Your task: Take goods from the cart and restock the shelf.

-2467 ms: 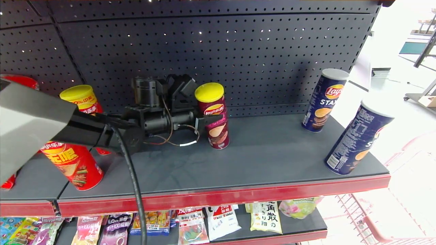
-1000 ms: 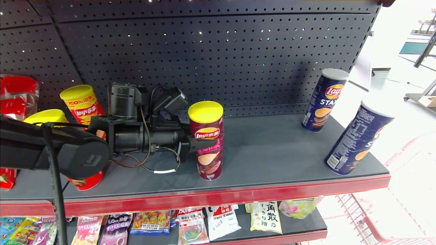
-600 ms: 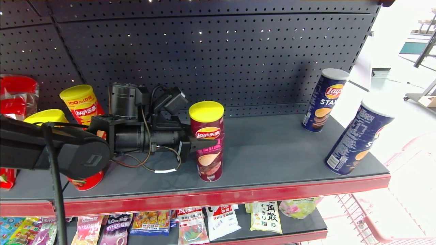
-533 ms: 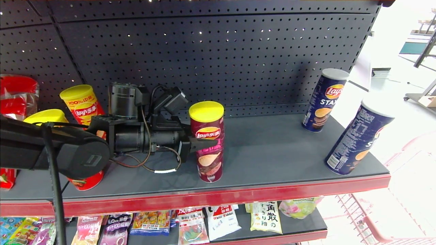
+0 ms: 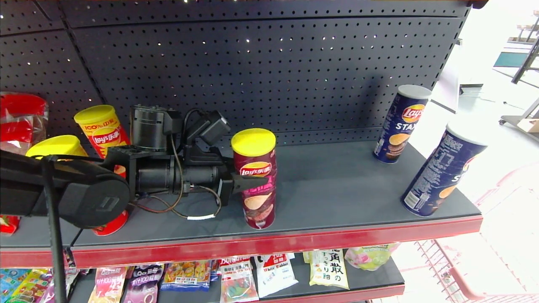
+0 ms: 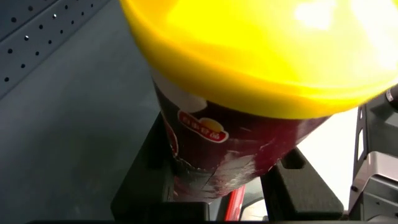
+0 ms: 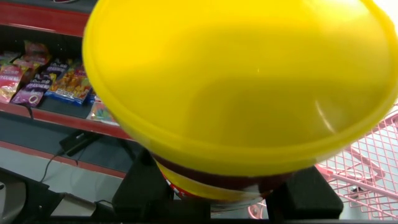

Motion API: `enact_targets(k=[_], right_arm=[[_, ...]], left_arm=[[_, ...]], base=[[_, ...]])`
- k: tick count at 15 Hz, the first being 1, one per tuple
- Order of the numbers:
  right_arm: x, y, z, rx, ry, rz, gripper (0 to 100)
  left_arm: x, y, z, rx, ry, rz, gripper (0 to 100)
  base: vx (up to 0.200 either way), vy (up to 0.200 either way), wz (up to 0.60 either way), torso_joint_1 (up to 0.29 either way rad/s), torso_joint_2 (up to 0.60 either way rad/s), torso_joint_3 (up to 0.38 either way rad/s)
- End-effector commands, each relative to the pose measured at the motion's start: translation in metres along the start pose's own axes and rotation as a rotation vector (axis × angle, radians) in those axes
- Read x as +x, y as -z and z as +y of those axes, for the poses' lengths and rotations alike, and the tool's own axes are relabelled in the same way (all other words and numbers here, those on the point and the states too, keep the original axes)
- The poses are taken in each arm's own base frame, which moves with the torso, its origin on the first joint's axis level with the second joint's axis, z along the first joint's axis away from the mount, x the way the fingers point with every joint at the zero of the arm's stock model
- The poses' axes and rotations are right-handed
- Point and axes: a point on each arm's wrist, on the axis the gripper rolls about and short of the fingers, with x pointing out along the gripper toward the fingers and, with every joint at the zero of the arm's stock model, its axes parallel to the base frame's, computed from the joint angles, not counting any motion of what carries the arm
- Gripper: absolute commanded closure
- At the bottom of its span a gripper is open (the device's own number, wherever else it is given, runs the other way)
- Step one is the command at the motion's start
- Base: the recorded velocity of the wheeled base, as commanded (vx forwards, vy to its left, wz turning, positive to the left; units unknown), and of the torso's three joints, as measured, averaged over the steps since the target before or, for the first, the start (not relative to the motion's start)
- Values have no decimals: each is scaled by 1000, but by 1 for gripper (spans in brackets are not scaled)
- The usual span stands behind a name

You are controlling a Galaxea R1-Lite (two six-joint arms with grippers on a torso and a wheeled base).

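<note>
Cart (image 7: 367,180): pink-red wire, nearest of all, off to the right in front of the shelving; contents hidden.
Right gripper (image 7: 214,193): clamped on a second yellow-lidded can (image 7: 236,81), dark fingers on either side of the body; held out in front of the shelving, near the cart, not yet at the shelf.
Lower shelf: row of snack bags (image 5: 261,273), already stocked.
Shelf (image 5: 337,185): dark board with a red front lip; wide bare stretch in the middle and towards the far side.
Maroon can (image 5: 257,202): upright, yellow lid on top, at the near edge of the board just behind the lip; base at or just above the board, cannot tell which.
Left gripper (image 5: 256,181): reaching in from the left, closed round the middle of the maroon can; in the left wrist view (image 6: 217,186) fingers pressed on both sides of the body.
Red can (image 5: 109,223): near left, mostly behind the arm.
Blue cans: one at the near right (image 5: 442,168), one farther back (image 5: 400,126), both upright.
Another red can: at the far left (image 5: 101,126) (image 5: 59,145), close to the pegboard.
Done, by the look of it: several cans standing on the board; maroon one brought to its spot.
Left: letting go of the maroon can, shelving the second one, likely more trips to the cart.
</note>
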Motion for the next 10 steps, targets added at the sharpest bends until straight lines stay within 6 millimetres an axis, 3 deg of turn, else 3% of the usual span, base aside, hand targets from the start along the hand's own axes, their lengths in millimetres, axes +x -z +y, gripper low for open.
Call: enact_targets(k=[1, 10], right_arm=[[0, 0, 0, -1, 0, 1, 100], [0, 0, 0, -1, 0, 1, 100]], left_arm=[[0, 1, -1, -7, 2, 4, 100], [-2, -3, -6, -10, 13, -2, 100]], base=[[0, 0, 0, 0, 0, 0], [0, 0, 0, 0, 0, 0]])
